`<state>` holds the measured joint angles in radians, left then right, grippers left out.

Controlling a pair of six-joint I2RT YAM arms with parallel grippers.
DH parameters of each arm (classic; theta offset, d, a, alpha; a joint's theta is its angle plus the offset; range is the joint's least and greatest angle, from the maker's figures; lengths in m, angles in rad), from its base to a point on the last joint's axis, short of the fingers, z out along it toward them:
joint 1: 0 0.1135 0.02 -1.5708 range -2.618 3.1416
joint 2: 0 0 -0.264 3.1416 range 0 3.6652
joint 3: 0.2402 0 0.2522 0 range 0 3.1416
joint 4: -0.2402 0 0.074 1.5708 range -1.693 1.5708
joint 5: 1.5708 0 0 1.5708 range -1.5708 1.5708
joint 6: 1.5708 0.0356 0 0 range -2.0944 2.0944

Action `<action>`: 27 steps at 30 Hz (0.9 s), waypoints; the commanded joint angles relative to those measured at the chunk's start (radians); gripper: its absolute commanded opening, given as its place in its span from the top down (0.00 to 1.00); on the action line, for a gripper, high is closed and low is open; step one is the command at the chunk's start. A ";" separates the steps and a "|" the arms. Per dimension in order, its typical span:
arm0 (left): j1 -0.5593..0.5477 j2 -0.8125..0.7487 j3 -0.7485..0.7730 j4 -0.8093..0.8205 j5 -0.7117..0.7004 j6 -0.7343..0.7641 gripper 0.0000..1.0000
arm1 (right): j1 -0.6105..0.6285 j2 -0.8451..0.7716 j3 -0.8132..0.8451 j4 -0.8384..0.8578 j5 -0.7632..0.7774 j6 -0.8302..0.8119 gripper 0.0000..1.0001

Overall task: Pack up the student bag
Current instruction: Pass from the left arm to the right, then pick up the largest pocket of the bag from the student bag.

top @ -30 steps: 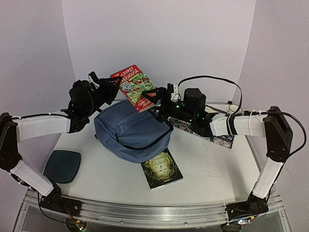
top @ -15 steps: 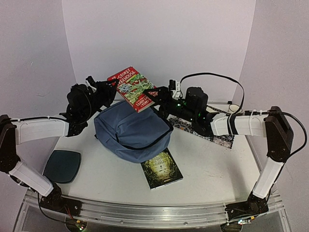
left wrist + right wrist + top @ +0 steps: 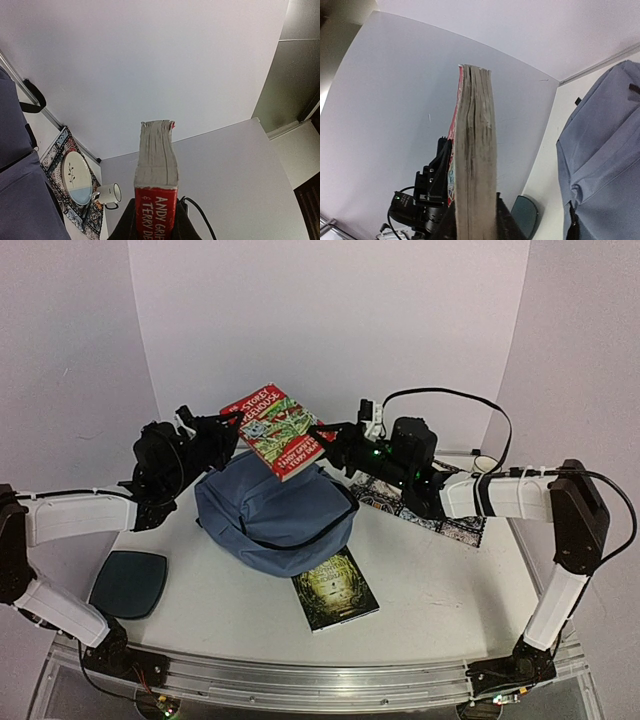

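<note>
The slate-blue student bag [image 3: 275,510] lies slumped in the middle of the table, its dark-lined mouth facing the front. A thick red paperback [image 3: 278,430] hangs in the air above the bag's far edge, held from both sides. My left gripper [image 3: 232,418] is shut on the book's left corner, and my right gripper [image 3: 322,437] is shut on its right edge. In the left wrist view the red spine [image 3: 156,200] stands between the fingers of the left gripper [image 3: 156,222]. In the right wrist view the page edges [image 3: 476,150] fill the right gripper [image 3: 476,222].
A dark green book [image 3: 335,588] lies flat in front of the bag. A teal rounded pad [image 3: 128,582] sits at the front left. At the back right a patterned mat [image 3: 445,520] carries a plate [image 3: 77,177] and a white mug [image 3: 109,194].
My right gripper has closed on the red book's right edge. The book has sunk a little and tilted more, with both arms following it.
</note>
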<state>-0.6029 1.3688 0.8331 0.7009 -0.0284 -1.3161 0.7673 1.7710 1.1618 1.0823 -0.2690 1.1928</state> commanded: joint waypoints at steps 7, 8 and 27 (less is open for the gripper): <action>-0.005 -0.027 -0.062 0.059 0.019 0.124 0.72 | -0.040 -0.077 -0.023 0.105 -0.044 0.018 1.00; -0.004 -0.028 -0.069 0.050 0.022 0.141 0.67 | -0.049 -0.080 -0.026 0.097 -0.052 0.024 1.00; -0.049 0.091 0.200 -0.668 0.273 0.962 0.24 | -0.291 -0.339 -0.201 -0.193 -0.045 -0.006 1.00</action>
<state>-0.6114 1.4073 0.9074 0.2929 0.1760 -0.6176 0.5157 1.5378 0.9603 0.9007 -0.3190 1.2165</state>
